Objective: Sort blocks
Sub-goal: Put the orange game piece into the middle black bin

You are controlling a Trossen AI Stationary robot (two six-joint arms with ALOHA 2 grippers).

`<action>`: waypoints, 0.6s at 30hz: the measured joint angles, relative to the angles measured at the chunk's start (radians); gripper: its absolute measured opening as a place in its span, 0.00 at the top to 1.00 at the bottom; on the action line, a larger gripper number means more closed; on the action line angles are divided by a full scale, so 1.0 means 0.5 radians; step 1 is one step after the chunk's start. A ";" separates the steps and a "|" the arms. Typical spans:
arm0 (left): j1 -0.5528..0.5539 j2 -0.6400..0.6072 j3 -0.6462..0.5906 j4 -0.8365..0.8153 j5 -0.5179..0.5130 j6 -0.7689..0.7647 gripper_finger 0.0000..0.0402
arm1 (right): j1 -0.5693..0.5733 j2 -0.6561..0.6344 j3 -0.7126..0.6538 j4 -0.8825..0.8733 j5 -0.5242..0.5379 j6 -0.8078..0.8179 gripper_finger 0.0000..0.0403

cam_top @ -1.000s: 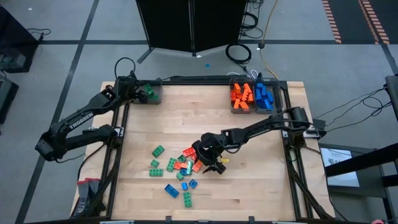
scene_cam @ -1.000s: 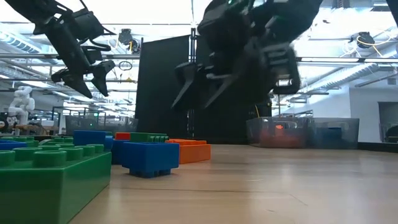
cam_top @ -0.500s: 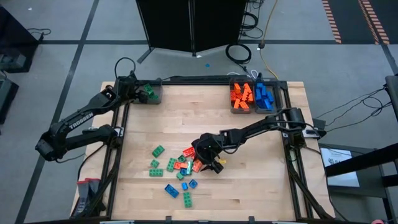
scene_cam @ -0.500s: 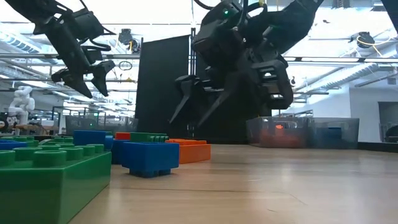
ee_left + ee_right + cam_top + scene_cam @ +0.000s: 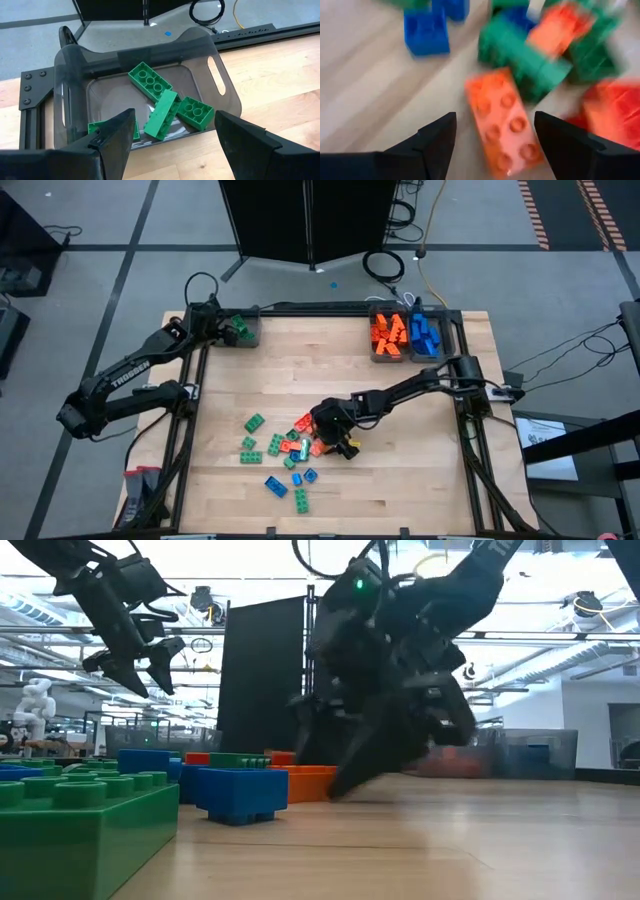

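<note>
Loose green, orange and blue blocks (image 5: pixel 285 450) lie in a pile on the wooden table left of centre, toward the near edge. My right gripper (image 5: pixel 340 442) is low over the pile's right side, slanting down and open. In the right wrist view its fingers stand on either side of an orange block (image 5: pixel 502 125) that lies flat on the table, studs up; I cannot tell whether they touch it. My left gripper (image 5: pixel 174 114) hangs open above the grey bin (image 5: pixel 220 80) at the far left corner, where several green blocks (image 5: pixel 161 112) lie.
At the far right stand two grey bins, one with orange blocks (image 5: pixel 388 338) and one with blue blocks (image 5: pixel 426 335). A green block (image 5: pixel 80 830) and a blue one (image 5: pixel 240 795) lie close in the low view. Bare wood (image 5: pixel 420 480) spreads right of the pile.
My right gripper has sunk toward the pile, shifted a little toward the table's left edge and rolled slightly at the wrist, staying open. The blocks have kept their places.
</note>
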 joint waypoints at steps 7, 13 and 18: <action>0.000 0.000 0.000 -0.013 0.000 0.000 0.31 | 0.000 0.050 0.003 0.016 -0.002 0.068 0.34; -0.002 -0.001 0.000 -0.023 0.000 -0.001 0.31 | 0.004 0.050 0.003 0.044 0.073 0.107 0.44; -0.002 -0.001 0.000 -0.024 -0.001 0.001 0.31 | 0.016 0.050 0.003 0.048 0.097 0.167 0.66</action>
